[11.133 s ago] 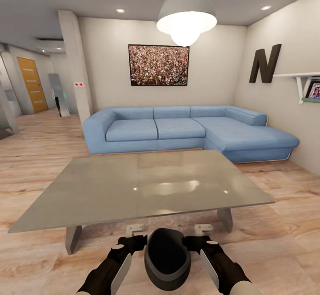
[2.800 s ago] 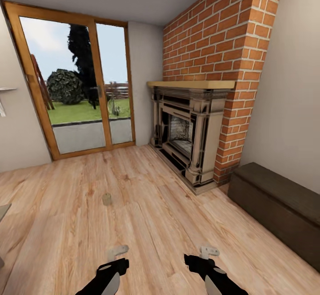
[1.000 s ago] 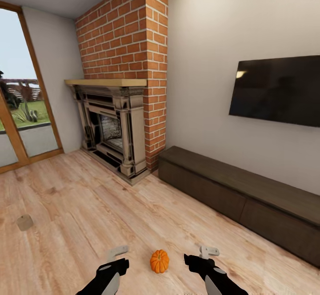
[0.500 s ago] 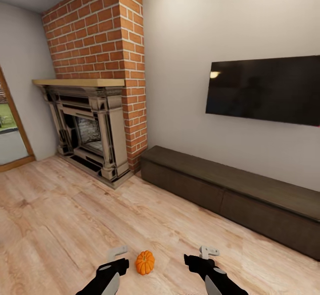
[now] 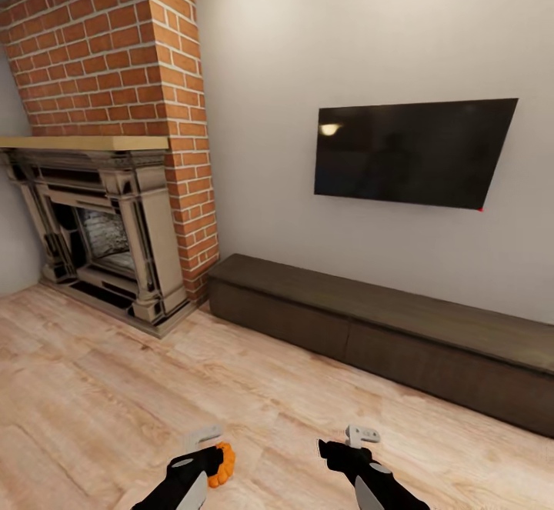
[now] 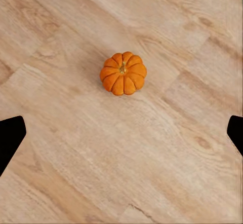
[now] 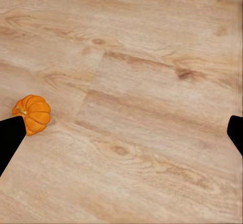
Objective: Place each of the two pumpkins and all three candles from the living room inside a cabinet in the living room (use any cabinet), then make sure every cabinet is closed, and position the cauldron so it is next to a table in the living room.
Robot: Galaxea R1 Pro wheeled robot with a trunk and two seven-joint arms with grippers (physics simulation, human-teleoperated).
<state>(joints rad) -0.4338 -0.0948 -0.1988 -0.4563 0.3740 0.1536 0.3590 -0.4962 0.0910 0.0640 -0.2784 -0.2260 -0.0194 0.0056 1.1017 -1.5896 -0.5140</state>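
Robot at an angle to the cabinet (image 5: 385,333), both arms low and empty.
Pumpkin (image 6: 123,73) sat on the floor well short of the cabinet, beneath the left gripper (image 5: 201,448); right gripper (image 5: 355,445) alongside, both sets of fingers spread, likely readying a pickup.

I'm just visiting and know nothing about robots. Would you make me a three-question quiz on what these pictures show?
1. True or false: the pumpkin sits on the wooden floor, held by neither pincer.
2. What hangs on the wall above the cabinet? A) a painting B) a dark TV C) a mirror
3. Fill in: left of the cabinet stands a brick ____.

Key: 1 true. 2 B. 3 fireplace.
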